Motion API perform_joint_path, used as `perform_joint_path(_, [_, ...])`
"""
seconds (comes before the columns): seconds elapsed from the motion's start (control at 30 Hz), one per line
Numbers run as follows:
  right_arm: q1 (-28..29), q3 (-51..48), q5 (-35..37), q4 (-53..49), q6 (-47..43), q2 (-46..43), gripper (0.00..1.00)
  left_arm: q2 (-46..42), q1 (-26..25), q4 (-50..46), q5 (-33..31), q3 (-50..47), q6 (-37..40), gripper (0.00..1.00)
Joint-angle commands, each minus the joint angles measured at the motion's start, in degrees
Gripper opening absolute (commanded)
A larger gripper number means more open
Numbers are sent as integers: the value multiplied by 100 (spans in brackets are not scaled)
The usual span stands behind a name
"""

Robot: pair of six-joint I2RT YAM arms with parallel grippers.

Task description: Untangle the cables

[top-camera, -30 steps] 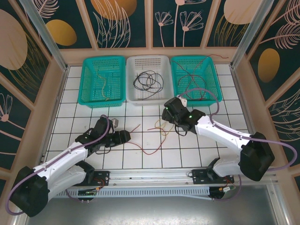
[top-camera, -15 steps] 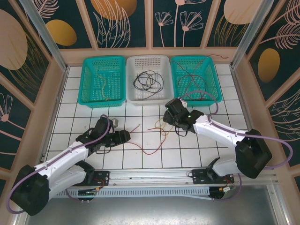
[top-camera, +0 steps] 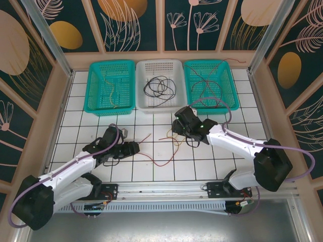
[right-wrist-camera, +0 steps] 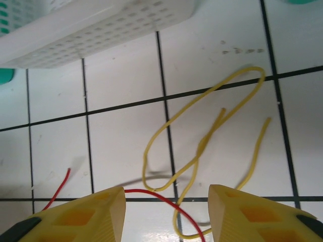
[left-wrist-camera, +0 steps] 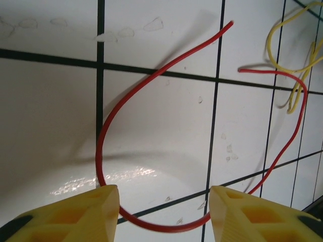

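Table [top-camera: 75, 126]: white tile grid. Two loose cables lie near its middle.
- red cable [left-wrist-camera: 99, 151]: one wide open loop
- yellow cable [right-wrist-camera: 202, 146]: folded back on itself, just beside the red one's far end. In the right wrist view the red strand crosses it near its lower end

More wires lie in the baskets at the back, e.g. black cable [top-camera: 159, 86] in the white basket [top-camera: 151, 68].

Left hand [left-wrist-camera: 162, 201]: released and low over the table. Its fingers are apart, and the bottom of the red loop runs between them, not pinched.

Right hand [right-wrist-camera: 166, 194]: also released, fingers apart. It hangs over the yellow fold, with the red strand passing between.

Handling, as judged:
- thin, very light, limp wire with a little spring, so it should hold its curl
- the sheath looks smooth and the wire lies flat on tile, so there is little to pinch
- likely to slide and drag its neighbour when pulled

Best hold is a single strand clear of the crossing: red at the loop's bottom, yellow along its folded middle. Then draw the two apart slowly
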Motion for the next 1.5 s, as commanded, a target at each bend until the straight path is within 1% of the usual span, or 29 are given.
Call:
perform_joint_path(0.0, [129,267,178,-96,-163,93,47,-297,-49,-292,265,-121,-96,55])
perform_joint_path(0.1, [131,272,172,-46,-135,126,47,-353,-48,-213,279,-168,-246,61])
perform_joint_path(0.17, [131,280,137,8,-116,143,47,-234,-49,107,430,-264,-382,62])
perform_joint_path(0.27, [140,339,106,-3,-120,181,47,114,-49,226,446,-130,-238,63])
perform_joint_path(0.4, [149,385,182,-154,-138,101,47,447,-49,305,617,79,-15,63])
perform_joint_path(0.43, [149,377,201,-188,-145,63,47,510,-48,353,646,122,5,61])
perform_joint_path(0.53, [149,360,268,-228,-117,-31,47,646,-49,575,639,259,38,49])
perform_joint_path(0.6, [149,352,282,-228,-96,-72,47,738,-44,814,721,370,96,35])
perform_joint_path(0.67, [147,381,305,-252,-90,-103,47,812,-49,831,604,580,165,16])
perform_joint_path(0.73, [149,450,340,-326,-97,-123,47,811,-48,745,486,831,294,2])
perform_joint_path(0.77, [149,481,364,-364,-98,-148,47,749,-48,683,392,974,384,0])
perform_joint_path(0.87, [149,570,411,-427,-132,-312,47,401,-46,621,131,1349,643,0])
perform_joint_path(0.97, [149,687,355,-372,-133,-552,47,55,-49,681,43,1756,891,0])
perform_joint_path(1.1, [149,916,117,-105,-163,-958,47,-199,-49,811,-24,2375,1299,0])
perform_joint_path(1.17, [157,1019,-61,71,-163,-1133,50,-226,-49,924,-68,2596,1468,0])
perform_joint_path(1.27, [179,1173,-375,393,-145,-1303,55,-292,-49,1353,-65,2717,1566,0])
perform_joint_path(1.37, [274,1291,-578,755,-4,-1401,59,-454,-49,2057,-88,2553,1525,0])
perform_joint_path(1.47, [455,1212,-868,1551,210,-1456,61,-641,-48,2803,-253,2227,1302,0])
